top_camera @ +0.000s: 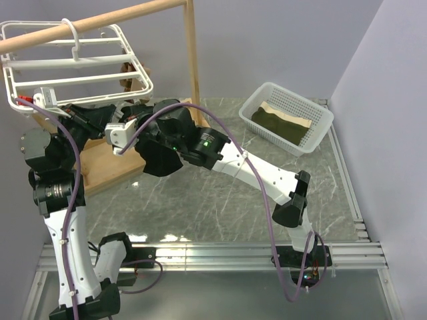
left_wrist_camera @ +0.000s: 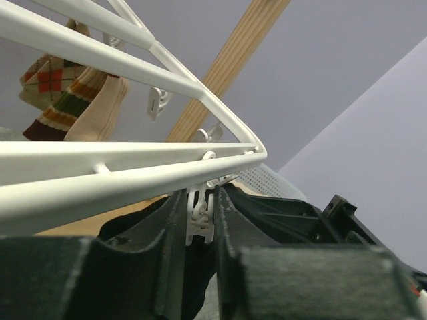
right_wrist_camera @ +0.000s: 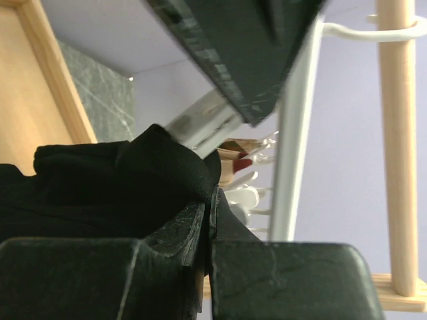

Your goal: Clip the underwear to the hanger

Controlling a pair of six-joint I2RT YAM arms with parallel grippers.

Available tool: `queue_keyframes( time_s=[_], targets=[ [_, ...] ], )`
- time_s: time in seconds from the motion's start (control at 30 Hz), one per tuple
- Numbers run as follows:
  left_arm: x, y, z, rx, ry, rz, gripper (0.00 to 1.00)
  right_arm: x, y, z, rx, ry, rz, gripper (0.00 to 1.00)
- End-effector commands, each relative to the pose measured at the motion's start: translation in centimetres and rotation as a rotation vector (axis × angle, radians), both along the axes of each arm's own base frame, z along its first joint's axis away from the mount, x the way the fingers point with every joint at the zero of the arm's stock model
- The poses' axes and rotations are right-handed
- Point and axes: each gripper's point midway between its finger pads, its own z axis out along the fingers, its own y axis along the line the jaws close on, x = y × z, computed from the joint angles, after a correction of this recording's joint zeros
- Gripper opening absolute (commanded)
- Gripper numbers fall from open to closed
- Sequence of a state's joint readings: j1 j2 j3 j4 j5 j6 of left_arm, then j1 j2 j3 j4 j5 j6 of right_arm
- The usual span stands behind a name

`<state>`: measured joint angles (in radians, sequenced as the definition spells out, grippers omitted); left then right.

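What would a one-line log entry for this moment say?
left pincer: flanking a clip on hanger, grip unclear | right pincer: shut on underwear | underwear: just below hanger

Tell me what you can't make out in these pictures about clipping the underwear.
- Left wrist view: whether the clip bites the underwear; the left pincer crowds it.
- Same view: whether that pincer presses the clip or only flanks it.
- Top view: how the underwear hangs; the right arm covers it.
- Right wrist view: only a bunched fold shows, shut in the right pincer.
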<state>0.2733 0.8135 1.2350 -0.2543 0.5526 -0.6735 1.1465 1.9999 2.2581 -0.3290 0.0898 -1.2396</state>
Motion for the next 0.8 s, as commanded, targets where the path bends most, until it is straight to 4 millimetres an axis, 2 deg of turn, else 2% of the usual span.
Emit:
queue_keyframes(
  time_s=[0.0, 0.37, 0.47, 0.63, 0.77],
  targets=[
    [-0.9, -0.6, 1.5, 0.006, -0.032, -0.021, 0.19, 0.2, -1.0, 4.7, 0.086, -0.088, -0.015, 0.00],
    [-0.6, -0.5, 0.3, 0.008, -0.017, -0.021, 0.05, -0.6, -2.1, 5.3, 0.095, -0.070, -0.010, 0.00],
    [-0.5, -0.5, 0.1, 0.010, -0.010, -0.027, 0.12, -0.8, -1.9, 5.5, 0.100, -0.067, -0.002, 0.00],
    [-0.5, -0.3, -0.1, 0.020, -0.014, -0.014, 0.15, -1.3, -1.5, 5.5, 0.112, -0.056, 0.011, 0.00],
    [-0.8, -0.3, 0.2, 0.022, -0.031, -0.004, 0.21, -1.4, -1.6, 6.0, 0.124, -0.054, 0.009, 0.00]
  ],
)
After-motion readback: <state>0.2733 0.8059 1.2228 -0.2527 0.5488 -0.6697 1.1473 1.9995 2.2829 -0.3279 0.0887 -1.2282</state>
